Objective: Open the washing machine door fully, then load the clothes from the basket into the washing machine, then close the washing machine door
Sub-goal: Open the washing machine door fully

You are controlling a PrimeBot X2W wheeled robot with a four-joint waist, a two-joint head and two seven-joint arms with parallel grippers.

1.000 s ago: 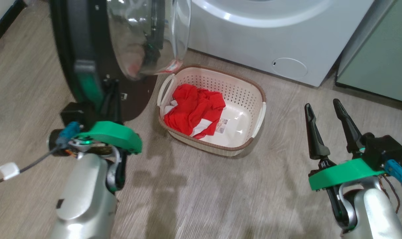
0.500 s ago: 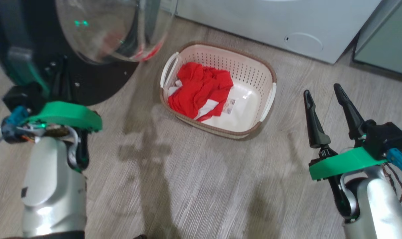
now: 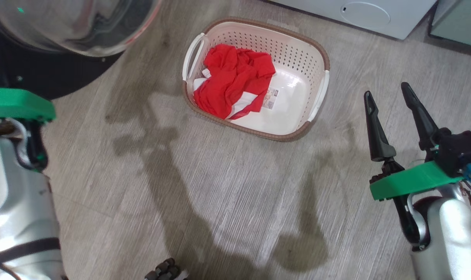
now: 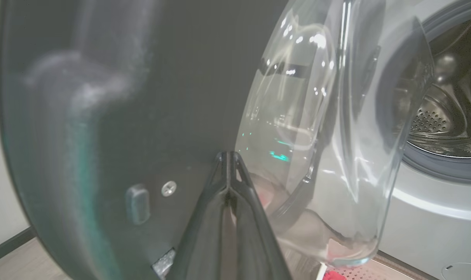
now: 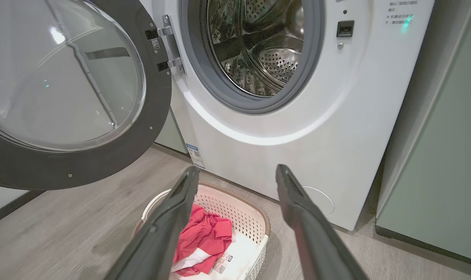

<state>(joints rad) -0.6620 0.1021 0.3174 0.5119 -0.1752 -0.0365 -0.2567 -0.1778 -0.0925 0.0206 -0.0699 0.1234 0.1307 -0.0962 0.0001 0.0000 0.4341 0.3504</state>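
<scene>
At the door [image 5: 84,171]: swung wider, opening nearly done, I judge.
My left gripper [image 4: 227,171], pinched together and empty, sits at the door's black rim; its glass no longer overlaps the basket [image 3: 317,58]. My right gripper [image 3: 386,89] gapes, empty. All clothes [image 3: 231,77] lie in the basket.

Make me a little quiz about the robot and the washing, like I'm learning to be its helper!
1. True or false: the washing machine door stands open.
2. Pick one: the clothes in the basket are mostly A) blue, B) red, C) green.
3. Fill the gap: the right gripper holds nothing and its two fingers are ____ (open or shut).

Key: 1 true; 2 B; 3 open.
</scene>
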